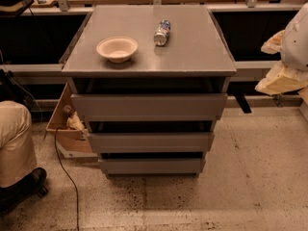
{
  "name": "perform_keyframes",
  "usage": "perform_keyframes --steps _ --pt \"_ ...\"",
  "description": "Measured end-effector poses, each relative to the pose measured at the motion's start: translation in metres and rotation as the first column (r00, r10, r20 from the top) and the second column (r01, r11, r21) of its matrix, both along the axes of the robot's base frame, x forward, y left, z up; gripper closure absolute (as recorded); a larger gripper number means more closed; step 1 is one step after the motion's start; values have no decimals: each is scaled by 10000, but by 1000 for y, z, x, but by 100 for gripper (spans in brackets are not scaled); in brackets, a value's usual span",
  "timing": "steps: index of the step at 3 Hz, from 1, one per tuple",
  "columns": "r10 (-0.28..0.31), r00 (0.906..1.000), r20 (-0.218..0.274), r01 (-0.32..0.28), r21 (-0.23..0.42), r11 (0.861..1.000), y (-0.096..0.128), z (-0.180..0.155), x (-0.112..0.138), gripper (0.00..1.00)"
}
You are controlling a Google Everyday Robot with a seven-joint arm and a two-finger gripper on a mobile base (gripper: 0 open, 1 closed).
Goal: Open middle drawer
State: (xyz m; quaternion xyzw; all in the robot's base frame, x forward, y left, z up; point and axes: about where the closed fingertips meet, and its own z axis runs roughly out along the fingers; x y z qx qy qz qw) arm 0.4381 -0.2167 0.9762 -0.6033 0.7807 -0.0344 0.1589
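The grey cabinet stands in the middle of the view with three flat, handleless drawer fronts stacked below its top. The middle drawer is the second front down, between the taller upper drawer and the smaller lowest drawer. A dark gap shows above it, and no tray shows behind its front. My gripper shows as white and cream parts at the right edge. It is level with the cabinet top, to the right of the cabinet and well apart from the drawers.
A cream bowl and a can lying on its side rest on the cabinet top. A person's leg and shoe are at the left. A cardboard box and a cable lie left of the cabinet.
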Motion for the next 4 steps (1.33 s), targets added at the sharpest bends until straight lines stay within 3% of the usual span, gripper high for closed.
perform_keyframes --steps 1,2,4 --pt "-27 10000 90 26 43 10000 0 0 2 0" --pt "19 10000 72 -21 364 9993 3 -27 18 0" --pt "223 9938 -1087 -77 1327 9911 24 -157 57 0"
